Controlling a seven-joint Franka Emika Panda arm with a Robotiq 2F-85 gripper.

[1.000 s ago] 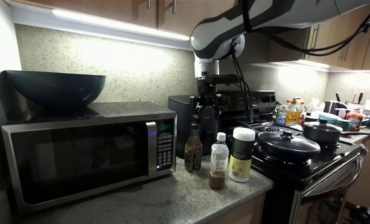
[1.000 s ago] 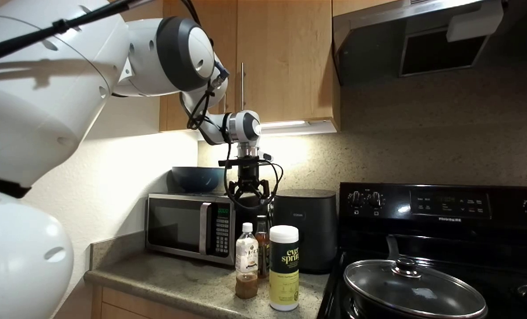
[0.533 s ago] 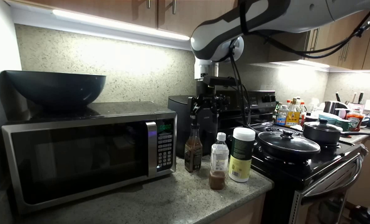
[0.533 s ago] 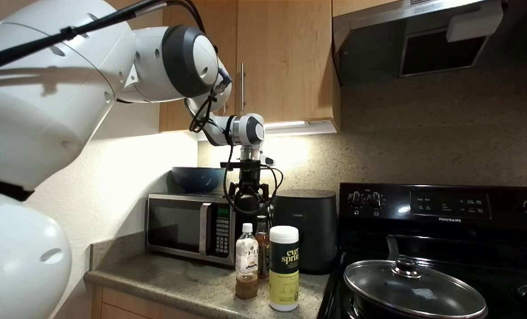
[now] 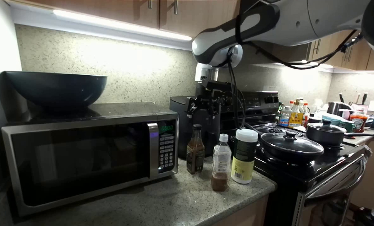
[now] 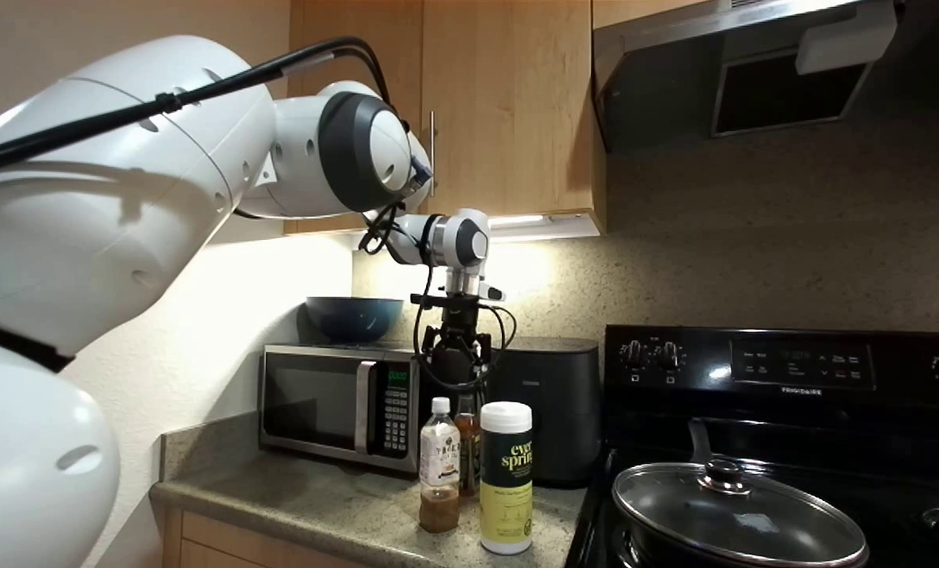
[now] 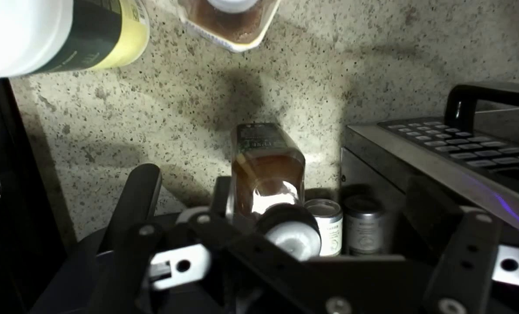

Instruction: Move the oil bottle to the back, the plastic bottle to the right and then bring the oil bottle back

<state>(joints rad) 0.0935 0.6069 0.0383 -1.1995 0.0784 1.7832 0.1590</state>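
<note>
Where the robot arm (image 5: pixel 218 44) enters from the upper right in an exterior view, it slopes down to a sharply bent wrist, and below that the Robotiq gripper (image 5: pixel 203 113) points at the granite-patterned counter (image 5: pixel 162 197) with its fingers spread wide. Just below them the dark brown oil bottle (image 5: pixel 195 155) stands upright, near the black air fryer (image 6: pixel 546 426) and to the right of the microwave (image 5: pixel 80 169) in that view; whether fingers and cap touch, I cannot tell. Closer to the counter's front edge, the clear white-capped plastic bottle (image 5: pixel 221 161) stands upright with brown contents low inside, beside the white-lidded Ever Spring canister (image 6: pixel 506 481).
</note>
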